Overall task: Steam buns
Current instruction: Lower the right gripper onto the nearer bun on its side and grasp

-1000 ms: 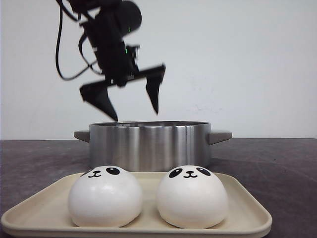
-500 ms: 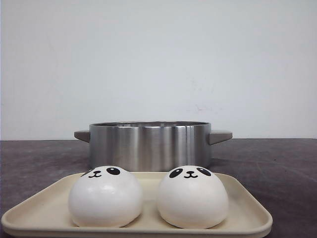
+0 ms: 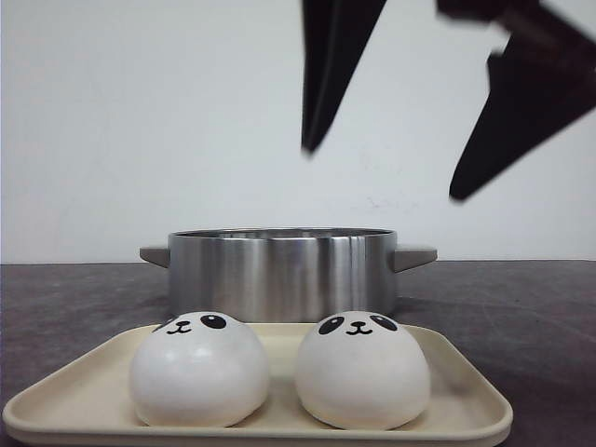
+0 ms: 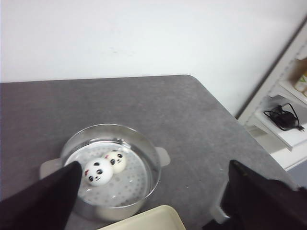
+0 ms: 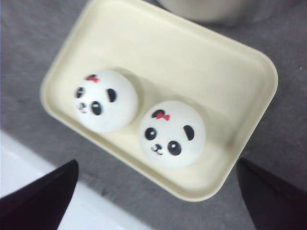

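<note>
- front view: the right gripper (image 3: pixel 386 158) hangs spread wide and empty above the tray; two buns (image 3: pixel 199 369) (image 3: pixel 362 370) sit side by side on the cream tray (image 3: pixel 74 396) before the pot.
- left wrist view: the left gripper (image 4: pixel 153 201), fingers far apart, holds nothing; two more buns (image 4: pixel 98 171) (image 4: pixel 116 160) touch on the pot's perforated steamer plate (image 4: pixel 129 184).
- right wrist view: the right gripper's dark fingers (image 5: pixel 43 194) flank the tray from above, both buns showing red bows.

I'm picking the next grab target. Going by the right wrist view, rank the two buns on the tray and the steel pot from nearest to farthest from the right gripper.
From the right gripper, open above the tray:
1. Right bun, in the tray's right half, almost directly below.
2. Left bun, in the tray's left half.
3. Pot, beyond the tray's far edge.
</note>
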Robot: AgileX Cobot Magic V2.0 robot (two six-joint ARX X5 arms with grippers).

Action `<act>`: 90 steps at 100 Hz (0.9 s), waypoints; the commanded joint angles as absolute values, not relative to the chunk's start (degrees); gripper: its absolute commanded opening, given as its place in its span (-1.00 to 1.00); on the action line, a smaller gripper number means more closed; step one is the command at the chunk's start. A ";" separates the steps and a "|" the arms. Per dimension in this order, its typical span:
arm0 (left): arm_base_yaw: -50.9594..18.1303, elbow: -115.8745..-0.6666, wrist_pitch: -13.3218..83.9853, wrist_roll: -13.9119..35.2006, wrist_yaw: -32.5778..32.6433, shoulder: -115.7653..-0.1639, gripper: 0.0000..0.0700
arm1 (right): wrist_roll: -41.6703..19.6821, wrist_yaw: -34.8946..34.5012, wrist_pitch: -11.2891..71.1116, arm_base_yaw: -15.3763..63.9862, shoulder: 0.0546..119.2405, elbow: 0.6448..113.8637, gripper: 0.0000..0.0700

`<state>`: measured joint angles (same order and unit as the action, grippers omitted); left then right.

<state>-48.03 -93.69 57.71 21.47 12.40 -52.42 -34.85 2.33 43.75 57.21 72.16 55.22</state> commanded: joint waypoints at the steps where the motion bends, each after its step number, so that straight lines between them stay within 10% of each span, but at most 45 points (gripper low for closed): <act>1: -48.56 -94.87 58.11 22.17 13.72 -51.55 0.66 | -35.31 2.00 42.26 57.65 75.33 55.86 0.73; 60: -48.56 -94.85 63.44 23.70 15.46 -47.75 0.66 | -35.18 1.48 37.93 56.71 94.04 55.86 0.24; 68: -48.56 -94.85 63.44 23.68 15.49 -47.75 0.66 | -35.18 1.52 37.17 56.71 94.02 55.86 -0.07; 78: -48.56 -94.85 63.44 23.62 15.51 -47.75 0.66 | -35.03 1.56 36.47 56.71 94.02 55.86 -1.00; 90: -48.56 -94.83 63.44 23.62 15.51 -47.75 0.66 | -33.80 2.85 35.46 56.75 94.00 55.88 -0.97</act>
